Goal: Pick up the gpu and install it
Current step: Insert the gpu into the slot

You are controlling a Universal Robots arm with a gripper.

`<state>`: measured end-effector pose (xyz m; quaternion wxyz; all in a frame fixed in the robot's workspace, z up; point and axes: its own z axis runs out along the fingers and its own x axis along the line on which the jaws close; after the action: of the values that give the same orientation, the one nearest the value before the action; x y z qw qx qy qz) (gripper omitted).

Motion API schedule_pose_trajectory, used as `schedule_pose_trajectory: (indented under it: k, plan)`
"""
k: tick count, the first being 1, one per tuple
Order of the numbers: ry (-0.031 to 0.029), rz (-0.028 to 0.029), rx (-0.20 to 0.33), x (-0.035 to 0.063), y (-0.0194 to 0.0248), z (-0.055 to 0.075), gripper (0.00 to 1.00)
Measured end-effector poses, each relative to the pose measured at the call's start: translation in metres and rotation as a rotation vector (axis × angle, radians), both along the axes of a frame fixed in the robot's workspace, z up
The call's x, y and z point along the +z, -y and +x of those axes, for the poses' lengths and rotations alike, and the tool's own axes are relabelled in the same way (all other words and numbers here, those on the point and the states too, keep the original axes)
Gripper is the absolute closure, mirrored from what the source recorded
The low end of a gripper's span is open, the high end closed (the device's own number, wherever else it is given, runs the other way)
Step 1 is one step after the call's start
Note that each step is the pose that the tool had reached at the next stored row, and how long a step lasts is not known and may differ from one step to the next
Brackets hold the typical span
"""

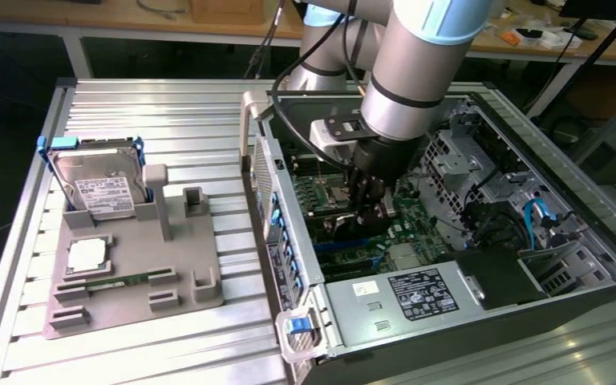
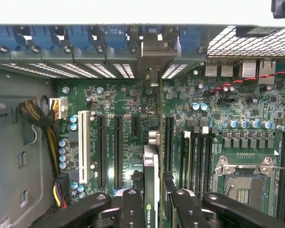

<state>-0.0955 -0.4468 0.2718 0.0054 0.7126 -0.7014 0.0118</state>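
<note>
Gripper (image 2: 152,209) is clenching the gpu (image 2: 151,171) edge-on between its jaws, holding it over the motherboard (image 2: 123,99) slots; in the exterior view the card's long axis is pointing roughly 9 o'clock, toward the case (image 1: 608,273) rear.

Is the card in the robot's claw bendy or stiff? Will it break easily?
Probably stiff: the gpu stands straight on edge in the gripper, with no sag. Likely fragile too: it looks thin, and sits close among small parts on the motherboard.
</note>
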Motion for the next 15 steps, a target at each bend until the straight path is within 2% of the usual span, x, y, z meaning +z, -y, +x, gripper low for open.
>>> schedule_pose_trajectory:
  k: [5, 9, 15]
  plan:
    - [-0.0008, 0.0069, 0.000, 0.0000, 0.0000, 0.0000, 0.73]
    - [-0.0066, 0.0123, 0.000, 0.0000, 0.0001, 0.0000, 0.73]
    - [-0.0068, 0.0124, 0.000, -0.0008, 0.0005, 0.0000, 0.73]
